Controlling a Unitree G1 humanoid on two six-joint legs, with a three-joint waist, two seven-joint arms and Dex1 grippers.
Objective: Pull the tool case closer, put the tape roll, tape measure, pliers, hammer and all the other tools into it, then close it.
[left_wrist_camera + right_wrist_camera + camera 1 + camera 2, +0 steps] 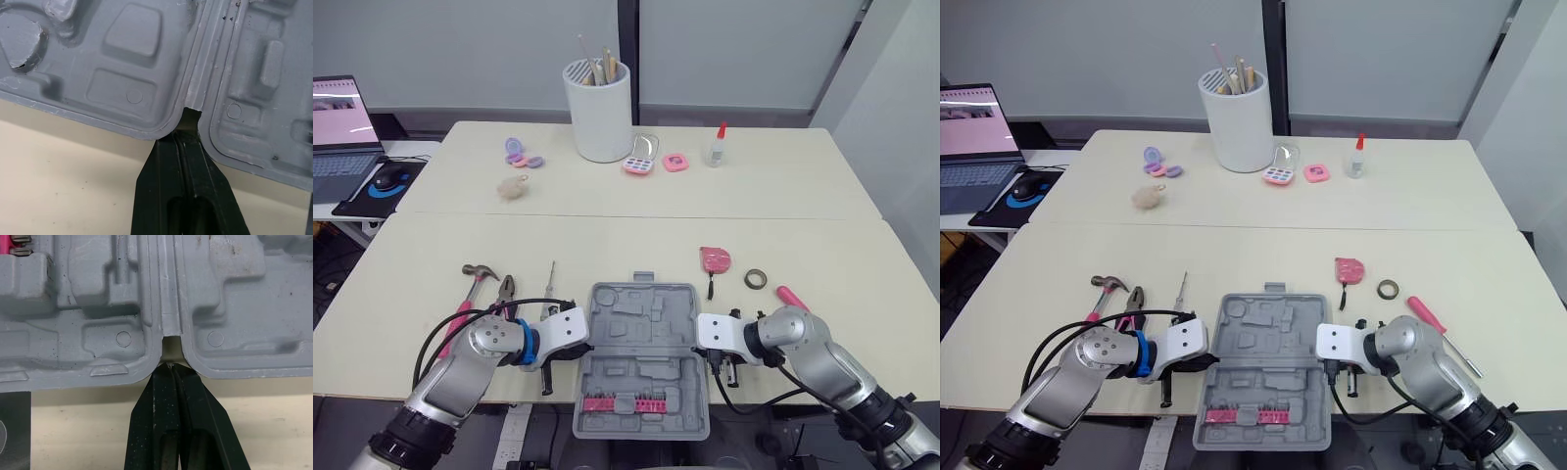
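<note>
I see the tool case (641,333) lying open and flat at the near edge of the desk (862,264), between my 2 arms. The left end effector (185,134) and right end effector (169,366) are both closed, with their tips at the case's hinge notches. The hammer (478,273) and pliers (507,291) lie to its left, the tape measure (715,258) and tape roll (756,279) to its right.

Pale grey panelled wall (460,49) across twelve o'clock, split by a dark vertical post (627,39). Below it, two cream rectangular benches butted edge to edge: far bench (783,181) toward twelve, near bench (401,284) at centre. At nine to ten o'clock, a white side desk (409,150) with an open dark laptop (342,137) and a black mouse (386,178) on a blue-and-black pad (367,201). Dark floor (325,284) at eight o'clock. Soft, even light, faint shadows.
</note>
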